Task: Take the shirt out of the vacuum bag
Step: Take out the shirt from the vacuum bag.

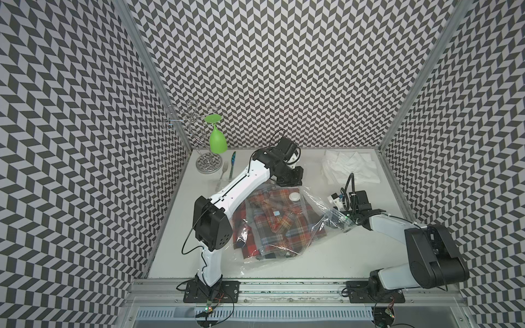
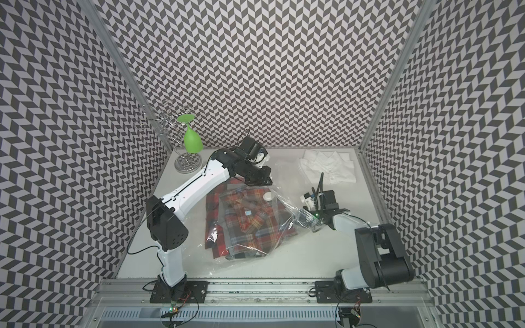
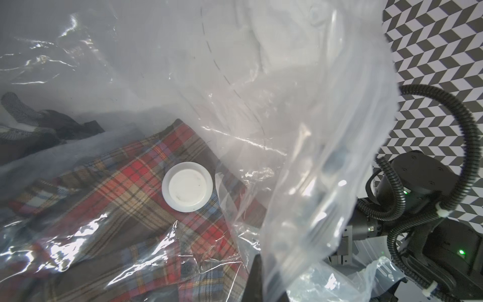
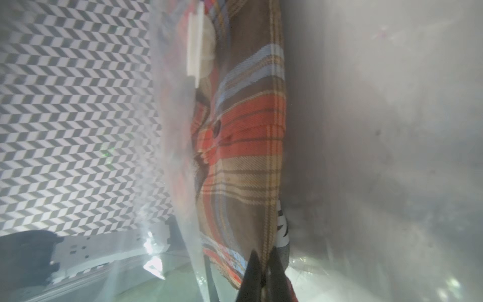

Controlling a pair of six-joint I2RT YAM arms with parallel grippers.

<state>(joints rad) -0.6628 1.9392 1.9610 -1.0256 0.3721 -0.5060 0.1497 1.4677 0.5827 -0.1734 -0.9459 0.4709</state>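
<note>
Lying mid-frame on the white table (image 1: 326,264) between chevron walls (image 1: 284,71), the vacuum bag (image 1: 312,203) is pinched by left gripper (image 1: 287,183), the shirt inside it by right gripper (image 1: 342,223).

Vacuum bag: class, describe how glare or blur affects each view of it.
In both top views, glare streaks cross the vacuum bag, shirt legible; left wrist view, bright highlights, valve cap sharp; right wrist view, hazy and soft throughout.

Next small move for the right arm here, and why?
Probably draw the right gripper back toward the robot's right, out of the vacuum bag. Its jaws look pinched on the hem of the plaid shirt inside, while the left gripper appears to hold the bag's far edge near the valve cap, anchoring it.
</note>
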